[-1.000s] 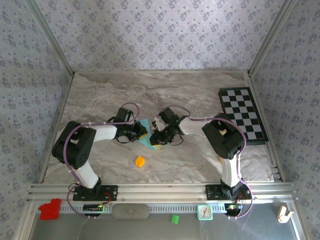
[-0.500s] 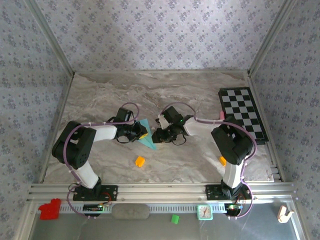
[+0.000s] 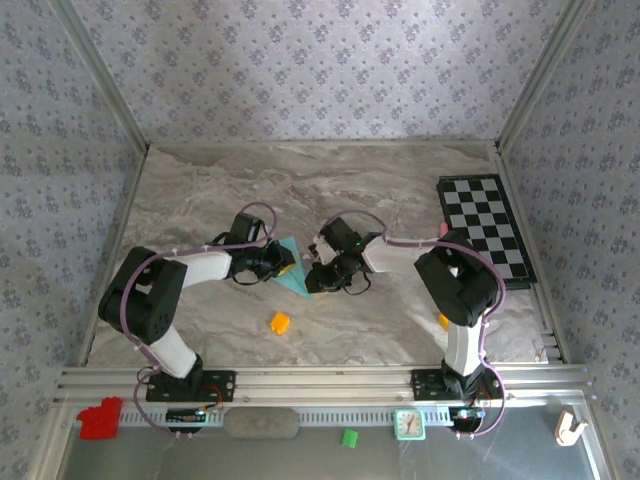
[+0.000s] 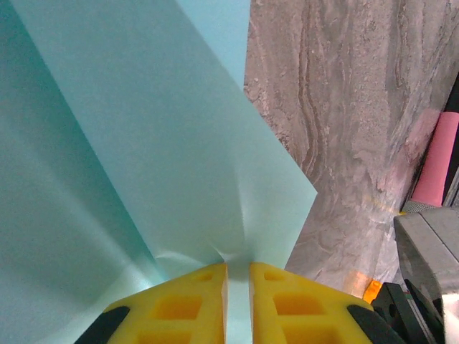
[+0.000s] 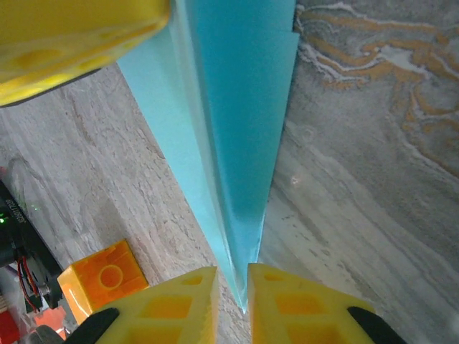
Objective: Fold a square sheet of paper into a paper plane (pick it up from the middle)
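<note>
Paper count: one teal sheet of paper (image 3: 297, 275), folded to a narrow pointed shape, at the centre of the top view between the two grippers. Can't tell if it touches the table (image 3: 230, 190). Left gripper (image 3: 283, 266) is at the paper's left edge. In the left wrist view its yellow fingers (image 4: 193, 304) are pressed almost together, pinching the paper (image 4: 143, 143), which puckers at the bite. Right gripper (image 3: 314, 283) is at the paper's lower right end. In the right wrist view its fingers (image 5: 179, 308) are likewise nearly together, with the paper's (image 5: 244, 107) sharp tip caught in the slit between them. The left gripper's yellow finger (image 5: 79, 36) sits in the upper left of that frame, against the paper's far end. Orange cubes: two. The first cube (image 3: 280, 322) is just below the paper in the top view and at the lower left of the right wrist frame (image 5: 107, 276). The second cube (image 3: 443, 321) is beside the right arm's upright link. Checkered board (image 3: 485, 232): one, flat at the right edge of the table. On the bottom rail there is one red piece (image 3: 98, 418), one green cube (image 3: 349, 437) and one small clock (image 3: 409, 424).
</note>
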